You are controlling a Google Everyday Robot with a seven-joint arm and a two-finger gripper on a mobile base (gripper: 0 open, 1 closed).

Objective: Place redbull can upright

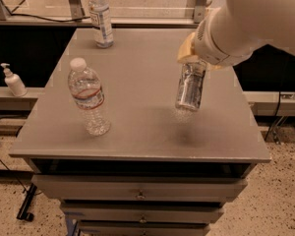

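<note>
The redbull can (190, 88), slim and silver, hangs nearly upright over the right half of the grey table (137, 127), a little above its surface with a shadow below it. My gripper (193, 62) holds the can by its upper end, at the end of the white arm (246, 23) coming in from the upper right. The yellowish fingers (185, 48) are shut around the can's top, which they hide.
A clear water bottle with a red label (88, 97) stands at the table's front left. A second water bottle (101, 17) stands at the back edge. A soap dispenser (13, 80) sits on a ledge to the left. Drawers (137, 193) sit below the tabletop.
</note>
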